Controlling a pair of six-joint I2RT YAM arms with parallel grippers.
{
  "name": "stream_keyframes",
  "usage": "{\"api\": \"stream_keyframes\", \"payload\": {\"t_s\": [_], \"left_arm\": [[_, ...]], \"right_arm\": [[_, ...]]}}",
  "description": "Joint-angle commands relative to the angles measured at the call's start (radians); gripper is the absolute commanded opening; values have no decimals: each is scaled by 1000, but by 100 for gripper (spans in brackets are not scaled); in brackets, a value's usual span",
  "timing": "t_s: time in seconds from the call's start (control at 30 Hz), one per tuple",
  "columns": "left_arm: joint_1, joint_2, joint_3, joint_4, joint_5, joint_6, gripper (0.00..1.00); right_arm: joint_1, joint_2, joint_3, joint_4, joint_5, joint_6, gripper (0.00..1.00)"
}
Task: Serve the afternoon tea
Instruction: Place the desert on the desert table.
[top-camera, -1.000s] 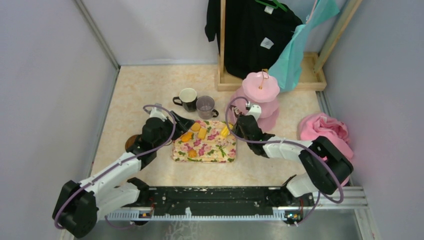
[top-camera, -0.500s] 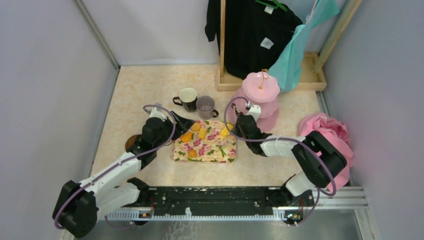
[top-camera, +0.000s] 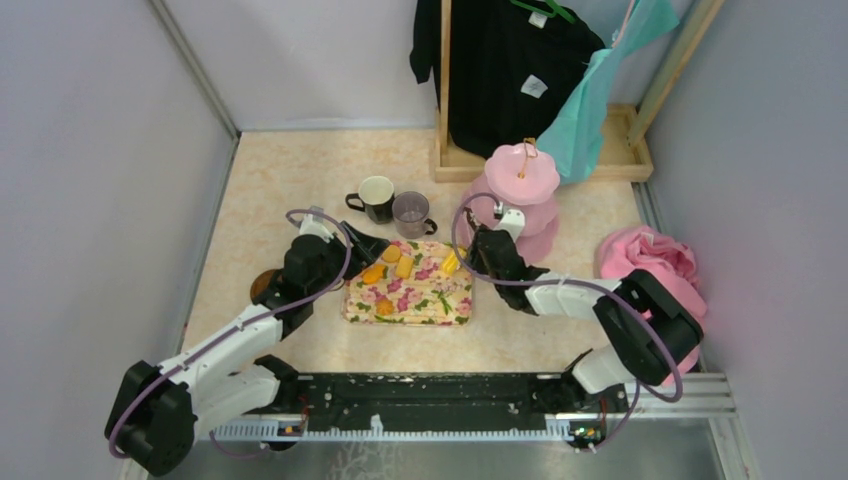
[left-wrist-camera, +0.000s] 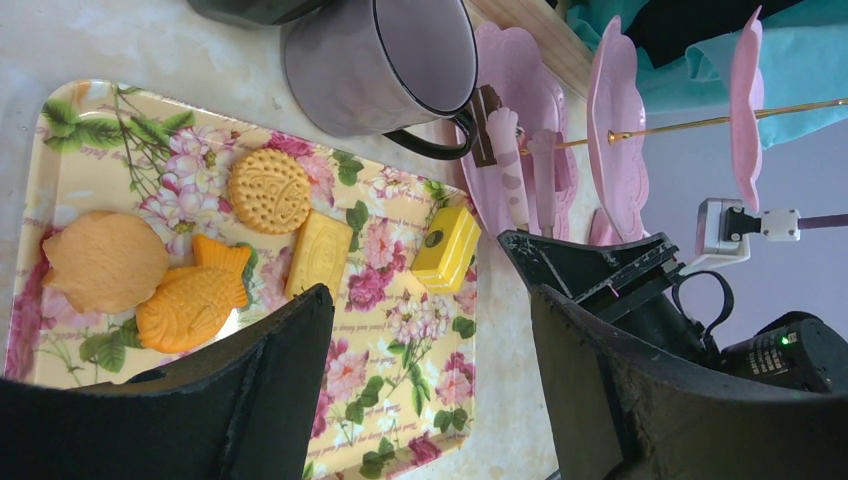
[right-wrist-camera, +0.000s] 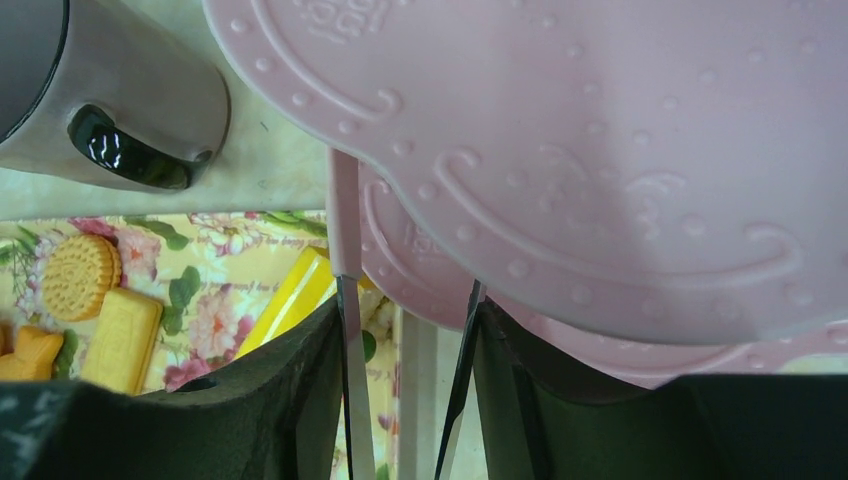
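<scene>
Orange, yellow and brown snacks (left-wrist-camera: 268, 190) lie on the flowered tray (top-camera: 412, 303). My left gripper (left-wrist-camera: 430, 300) hovers open over the tray's far left corner, holding nothing. My right gripper (right-wrist-camera: 405, 330) is part open around pink-handled tongs (right-wrist-camera: 345, 230), tucked under the pink stand's (top-camera: 522, 172) tiers. In the left wrist view the tongs' (left-wrist-camera: 510, 160) tips rest at a brown snack (left-wrist-camera: 487, 110) on the lowest tier (left-wrist-camera: 500, 60). A yellow block (right-wrist-camera: 290, 295) sits at the tray's right end. The black mug (top-camera: 377, 197) and smoky mug (top-camera: 411, 212) stand behind the tray. One brown coaster (top-camera: 262, 283) peeks out by my left arm.
A wooden clothes rack (top-camera: 470, 165) with a black garment (top-camera: 510, 70) and a teal one stands at the back. A pink cloth (top-camera: 650, 262) lies bunched at the right. Grey walls close in left and right.
My right arm's elbow has shifted slightly while its gripper stays at the stand. The left arm has not moved.
</scene>
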Motion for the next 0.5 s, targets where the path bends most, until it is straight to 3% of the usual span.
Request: {"api": "stream_keyframes", "payload": {"t_s": [0.0,0.23,0.47], "left_arm": [[6,-14,9,34,6,19,78],[5,-15,9,34,6,19,78],[5,-17,12,31,6,21,78]], "right_arm": [[-10,-56,-21,16,-3,-3,47],[2,-120,-58,-11,-5,-9,46],[99,-225,-63,-109,67,-30,46]]}}
